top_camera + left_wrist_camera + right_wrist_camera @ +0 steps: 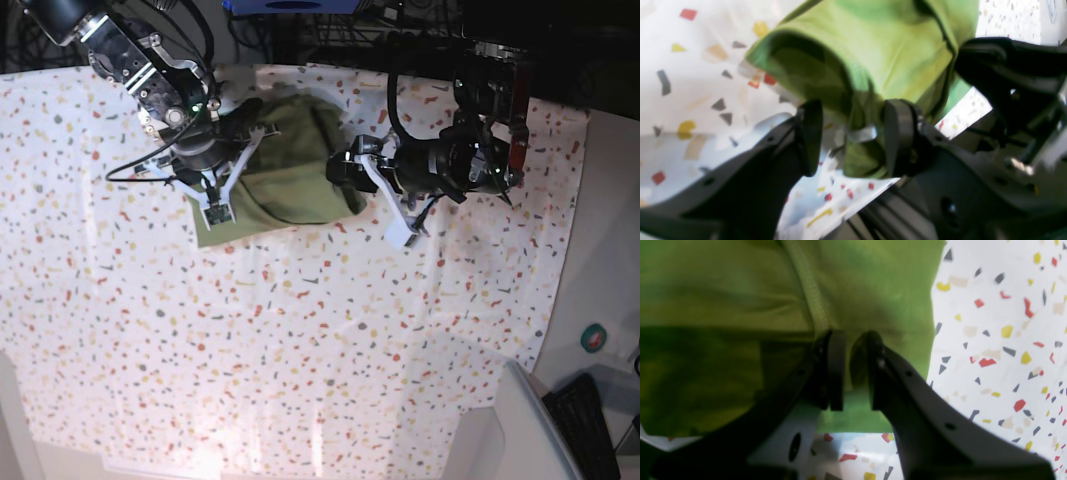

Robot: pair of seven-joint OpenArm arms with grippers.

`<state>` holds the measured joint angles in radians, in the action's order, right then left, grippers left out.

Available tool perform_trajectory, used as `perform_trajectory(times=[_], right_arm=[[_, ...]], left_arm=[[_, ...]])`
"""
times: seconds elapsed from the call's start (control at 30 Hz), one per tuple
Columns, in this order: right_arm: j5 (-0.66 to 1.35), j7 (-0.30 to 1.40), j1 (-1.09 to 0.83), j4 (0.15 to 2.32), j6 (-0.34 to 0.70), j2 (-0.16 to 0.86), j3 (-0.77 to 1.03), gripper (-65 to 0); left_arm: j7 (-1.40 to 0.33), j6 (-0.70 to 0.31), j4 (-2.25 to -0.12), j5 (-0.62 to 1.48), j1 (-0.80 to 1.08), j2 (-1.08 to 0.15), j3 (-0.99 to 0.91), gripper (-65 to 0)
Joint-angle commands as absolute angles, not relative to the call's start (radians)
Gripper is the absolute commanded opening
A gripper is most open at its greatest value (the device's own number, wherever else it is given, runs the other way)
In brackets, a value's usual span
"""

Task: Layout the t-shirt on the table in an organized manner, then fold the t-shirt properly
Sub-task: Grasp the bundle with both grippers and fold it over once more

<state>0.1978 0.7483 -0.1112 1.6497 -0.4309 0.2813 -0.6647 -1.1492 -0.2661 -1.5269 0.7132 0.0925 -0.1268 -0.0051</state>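
Note:
The olive-green t-shirt (285, 175) lies bunched on the speckled table (300, 330) near its far edge, between my two arms. My right gripper (245, 140) is at its left side. In the right wrist view this gripper (853, 370) has its jaws nearly closed on a fold of the t-shirt (740, 306) beside a ribbed seam. My left gripper (345, 172) is at the shirt's right edge. In the left wrist view the left gripper (853, 140) has its jaws apart. A bunch of the t-shirt (873, 60) with a white label (862, 133) rests against one finger (897, 140), and a gap shows at the other finger.
The plain grey-white surface (600, 250) lies beyond the cloth's right edge, with a small teal round thing (595, 337). A grey box (520, 430) and a dark keyboard-like object (585, 420) sit at the bottom right. Cables and dark equipment line the far edge.

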Motion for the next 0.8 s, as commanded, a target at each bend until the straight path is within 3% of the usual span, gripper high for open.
perform_trajectory(times=[0.0,0.23,0.43,0.77], right_arm=[[0.188,0.734,-0.101,1.669,-0.437,0.283,-0.659,-53.7],[0.188,0.734,-0.113,1.751,-0.44,0.288,-0.657,-53.7],[0.188,0.734,-0.116,1.755,-0.44,0.289,-0.657,-53.7],[0.186,0.734,-0.111,1.753,-0.44,0.312,-0.657,-53.7]], left_arm=[[-1.142,-0.251,-1.541,0.734,0.085,-0.133,-0.007,-34.7],[-1.141,-0.232,-1.544,0.742,0.113,-0.143,0.002,-20.2],[-1.138,-0.38,-1.541,0.908,0.125,-0.165,-0.008,-20.1],[-1.138,-0.384,-1.566,0.932,0.165,-0.18,-0.008,-20.1]])
